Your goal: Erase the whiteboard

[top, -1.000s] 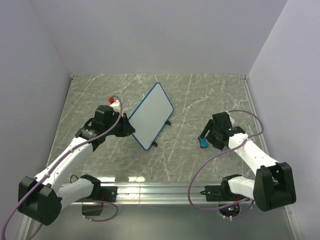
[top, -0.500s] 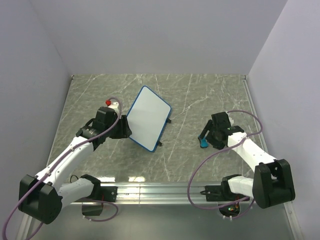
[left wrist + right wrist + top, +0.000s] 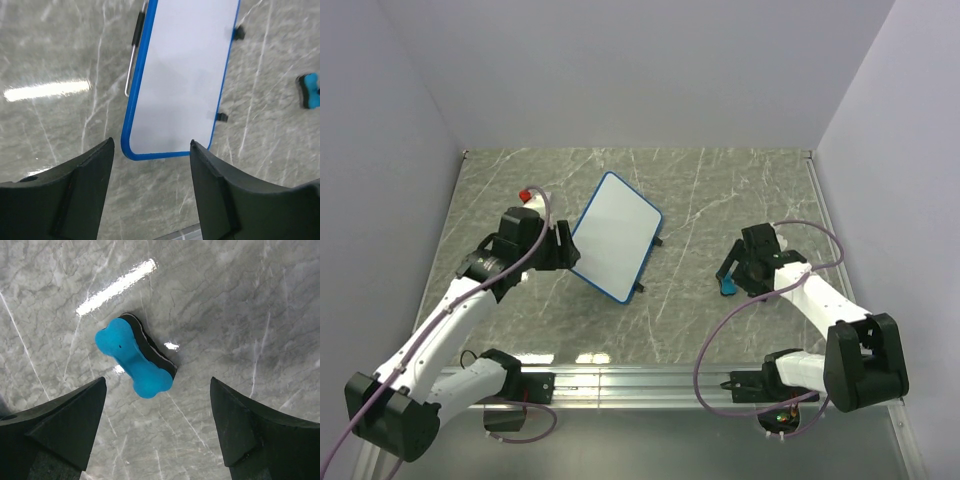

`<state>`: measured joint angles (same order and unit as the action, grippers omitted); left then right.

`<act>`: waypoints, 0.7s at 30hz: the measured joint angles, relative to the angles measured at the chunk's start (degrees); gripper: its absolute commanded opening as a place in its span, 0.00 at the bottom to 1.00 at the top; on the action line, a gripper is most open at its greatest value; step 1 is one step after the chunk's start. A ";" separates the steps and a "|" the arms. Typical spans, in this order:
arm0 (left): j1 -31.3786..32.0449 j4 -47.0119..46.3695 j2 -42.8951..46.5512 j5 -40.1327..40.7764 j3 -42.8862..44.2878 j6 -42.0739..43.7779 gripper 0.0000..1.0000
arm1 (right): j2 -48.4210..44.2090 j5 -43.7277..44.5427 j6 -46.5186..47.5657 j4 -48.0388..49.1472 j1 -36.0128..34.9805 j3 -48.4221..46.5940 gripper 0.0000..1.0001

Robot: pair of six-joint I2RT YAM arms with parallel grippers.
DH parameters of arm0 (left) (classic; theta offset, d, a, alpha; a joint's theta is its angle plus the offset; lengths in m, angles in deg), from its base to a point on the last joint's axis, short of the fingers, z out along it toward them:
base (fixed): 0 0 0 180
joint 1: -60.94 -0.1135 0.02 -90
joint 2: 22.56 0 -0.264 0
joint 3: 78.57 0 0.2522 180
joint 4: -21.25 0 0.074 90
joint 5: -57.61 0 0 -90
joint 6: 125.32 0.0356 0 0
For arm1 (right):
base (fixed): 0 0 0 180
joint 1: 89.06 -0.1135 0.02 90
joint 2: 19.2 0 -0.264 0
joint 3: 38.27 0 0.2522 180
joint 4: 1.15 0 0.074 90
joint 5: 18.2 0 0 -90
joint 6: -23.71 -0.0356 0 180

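Observation:
The whiteboard (image 3: 615, 237) lies on the marble table with its blue frame and a blank white face, two black feet (image 3: 239, 33) sticking out on its right edge. My left gripper (image 3: 563, 256) is open just off the board's near-left corner, touching nothing. In the left wrist view the board (image 3: 182, 75) lies just beyond the open gripper (image 3: 151, 150). A bright-blue eraser (image 3: 727, 288) lies right of the board. My right gripper (image 3: 734, 270) hangs open over it; in the right wrist view the eraser (image 3: 132, 357) lies just ahead of the gripper (image 3: 157, 390), between the lines of the spread fingers, untouched.
A thin black and silver rod (image 3: 134, 57) runs along the board's left edge. A metal rail (image 3: 650, 378) runs along the table's near edge by the arm bases. Plain walls close the table on three sides. A purple cable (image 3: 720, 340) loops from the right arm.
My left gripper opened, let go of the whiteboard's edge and drew back left. The board dropped from tilted to lying flat. The right gripper opened a little wider over the eraser.

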<state>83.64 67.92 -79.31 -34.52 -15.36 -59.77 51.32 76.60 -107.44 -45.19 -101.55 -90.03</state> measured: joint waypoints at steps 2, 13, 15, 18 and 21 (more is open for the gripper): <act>0.00 1.16 0.81 0.74 2.36 0.22 0.70 | 0.00 0.13 0.13 -0.50 0.00 -0.59 0.92; 0.00 7.23 5.42 9.81 7.58 -1.86 0.87 | -8.15 -2.99 1.46 -3.10 -3.52 -12.96 0.95; 0.00 8.37 6.36 11.06 8.96 -2.49 0.89 | -10.71 -4.46 1.62 -2.91 -6.03 -15.58 0.95; 0.00 9.03 7.93 12.09 11.21 -3.93 0.94 | -12.74 -6.16 1.62 -2.71 -11.78 -19.93 0.96; 0.00 9.40 8.70 12.11 12.28 -4.76 0.99 | -12.92 -8.26 1.57 -2.36 -18.10 -24.20 0.96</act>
<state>83.64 77.32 -70.61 -22.41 -3.07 -64.53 38.40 68.34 -105.86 -47.55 -119.64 -114.23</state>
